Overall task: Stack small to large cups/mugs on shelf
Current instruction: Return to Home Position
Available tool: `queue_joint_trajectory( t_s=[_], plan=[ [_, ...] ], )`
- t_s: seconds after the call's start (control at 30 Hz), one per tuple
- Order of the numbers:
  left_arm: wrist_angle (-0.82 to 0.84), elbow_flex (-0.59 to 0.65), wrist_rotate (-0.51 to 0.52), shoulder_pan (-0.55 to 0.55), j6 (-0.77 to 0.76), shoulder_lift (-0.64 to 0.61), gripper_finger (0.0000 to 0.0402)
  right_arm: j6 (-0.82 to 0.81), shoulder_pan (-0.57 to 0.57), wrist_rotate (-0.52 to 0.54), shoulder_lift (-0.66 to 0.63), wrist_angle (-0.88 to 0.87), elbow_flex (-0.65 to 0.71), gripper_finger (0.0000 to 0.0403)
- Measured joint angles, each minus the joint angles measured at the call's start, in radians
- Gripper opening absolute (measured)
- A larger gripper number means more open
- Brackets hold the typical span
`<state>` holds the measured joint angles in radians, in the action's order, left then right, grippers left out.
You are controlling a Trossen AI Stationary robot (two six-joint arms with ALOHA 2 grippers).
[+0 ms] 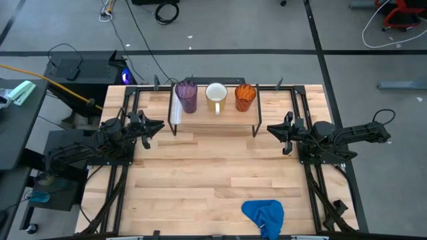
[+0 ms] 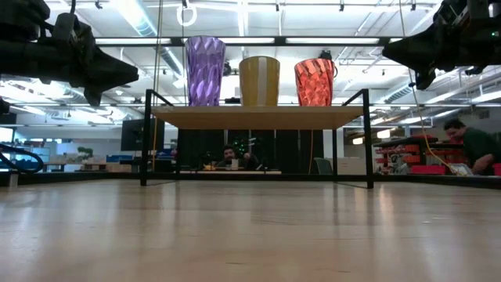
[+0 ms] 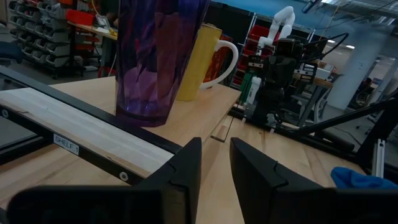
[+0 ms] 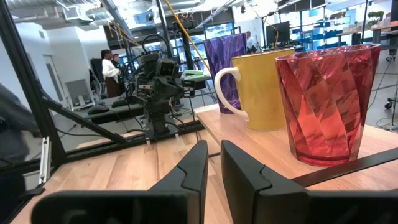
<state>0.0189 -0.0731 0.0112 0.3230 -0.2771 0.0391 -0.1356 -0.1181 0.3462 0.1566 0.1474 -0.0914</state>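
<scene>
Three vessels stand upright in a row on the shelf (image 1: 213,121) at the table's far edge. From left to right they are the purple tumbler (image 1: 186,97), the yellow handled mug (image 1: 216,97) and the orange cup (image 1: 245,98). The low view shows their bases on the light board (image 2: 258,117), which rests on black wire legs. My left gripper (image 1: 160,125) hovers left of the shelf and points at it, partly open and empty. My right gripper (image 1: 269,128) hovers right of the shelf and faces it, also slightly open and empty. The tumbler (image 3: 158,56) is close ahead in the left wrist view, and the orange cup (image 4: 326,106) in the right wrist view.
A crumpled blue cloth (image 1: 264,215) lies near the table's near edge, right of the middle. Bare wood tabletop (image 1: 213,173) spreads between the arms and in front of the shelf. Black frame rails run along both table sides. People show in the room behind.
</scene>
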Motion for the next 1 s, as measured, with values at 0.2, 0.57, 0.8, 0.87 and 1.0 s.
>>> queue_joint_trajectory(
  t_s=[0.2, 0.57, 0.8, 0.87, 1.0],
  plan=[
    [0.0, 0.0, 0.0, 0.0, 0.0, 0.0, 0.0086, 0.0, 0.0, 0.0, 0.0, 0.0, 0.0, 0.0052],
    [0.0, 0.0, 0.0, 0.0, 0.0, 0.0, 0.0093, 0.0, 0.0, 0.0, 0.0, 0.0, 0.0, 0.0052],
    [0.0, 0.0, 0.0, 0.0, 0.0, 0.0, 0.0088, 0.0, 0.0, 0.0, 0.0, 0.0, 0.0, 0.0052],
    [0.0, 0.0, 0.0, 0.0, 0.0, 0.0, 0.0086, 0.0, 0.0, 0.0, 0.0, 0.0, 0.0, 0.0052],
    [0.0, 0.0, 0.0, 0.0, 0.0, 0.0, 0.0086, 0.0, 0.0, 0.0, 0.0, 0.0, 0.0, 0.0052]
  ],
)
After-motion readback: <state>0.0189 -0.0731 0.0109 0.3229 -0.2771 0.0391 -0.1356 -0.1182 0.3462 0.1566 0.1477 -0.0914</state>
